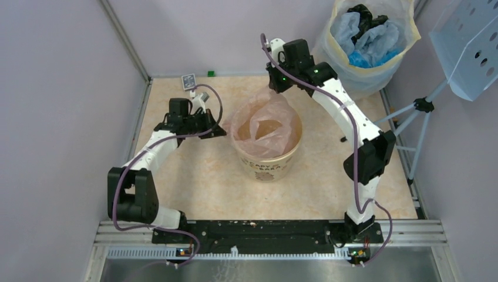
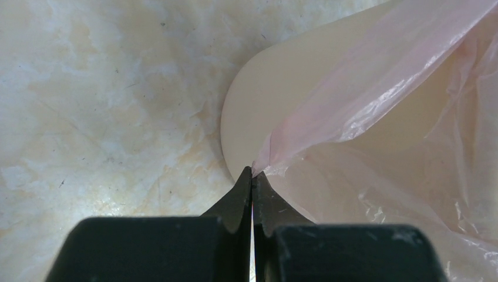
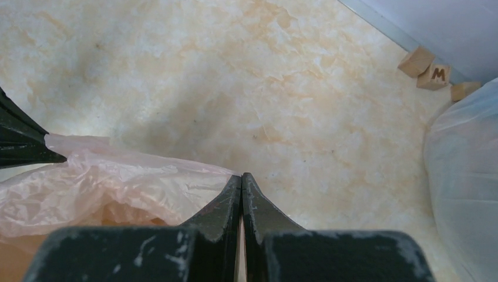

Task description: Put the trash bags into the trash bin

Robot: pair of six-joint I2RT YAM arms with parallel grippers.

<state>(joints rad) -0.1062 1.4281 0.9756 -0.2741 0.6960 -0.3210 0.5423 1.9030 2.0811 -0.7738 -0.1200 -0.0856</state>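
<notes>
The cream-yellow trash bin [image 1: 267,166] stands mid-table with "CAPYBARA" on its side. The pale-pink trash bag [image 1: 264,123] hangs inside it, its mouth not yet spread over the rim. My left gripper [image 1: 222,130] is shut on the bag's left edge at the bin's left rim; in the left wrist view its tips [image 2: 252,171] pinch the pink film [image 2: 376,76] above the bin [image 2: 264,100]. My right gripper [image 1: 273,88] is shut on the bag's far edge behind the bin; in the right wrist view its tips [image 3: 241,176] pinch the bag [image 3: 117,182].
A large whitish-yellow bag [image 1: 367,44] with blue and black contents stands at the back right, also in the right wrist view [image 3: 464,176]. Small wooden blocks [image 3: 431,69] lie by the back wall. A playing card [image 1: 188,81] and a green block [image 1: 210,73] lie at the back left. A tripod [image 1: 420,117] stands right.
</notes>
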